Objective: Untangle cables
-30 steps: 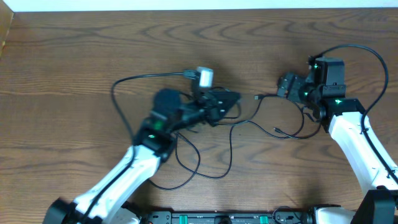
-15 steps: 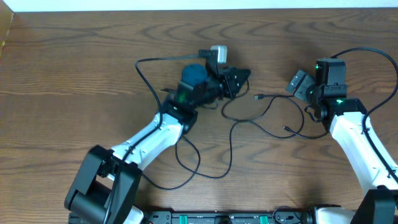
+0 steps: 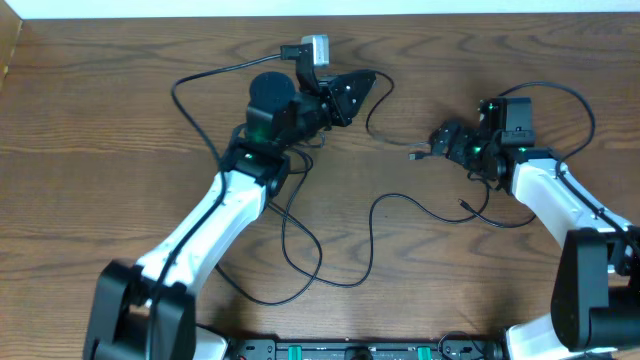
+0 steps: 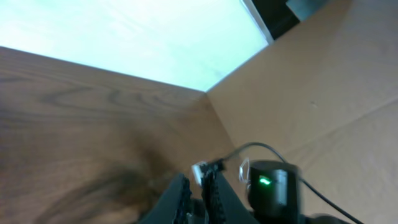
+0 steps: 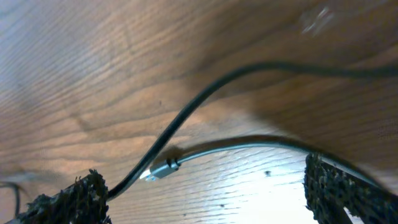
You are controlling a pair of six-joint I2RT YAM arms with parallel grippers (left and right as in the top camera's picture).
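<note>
Black cables (image 3: pixel 371 230) lie loose mid-table (image 3: pixel 100 150) between the arms. They look thin, limp and light, and I expect they'll drag their neighbours. Left gripper (image 3: pixel 362 85) looks pinched on one of them up top. Right gripper (image 5: pixel 202 177) is spread wide over a plug (image 5: pixel 163 167). I'd grab just behind that plug, the stiffest spot.

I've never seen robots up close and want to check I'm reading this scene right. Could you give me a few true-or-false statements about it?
1. The right gripper is clamped on a cable. False: its fingers are wide apart, and a plug end lies on the table between them.
2. The left gripper is over the far half of the table. True.
3. The black cables lie in one neat coil. False: they sprawl in loose loops.
4. The table is brown wood. True.
</note>
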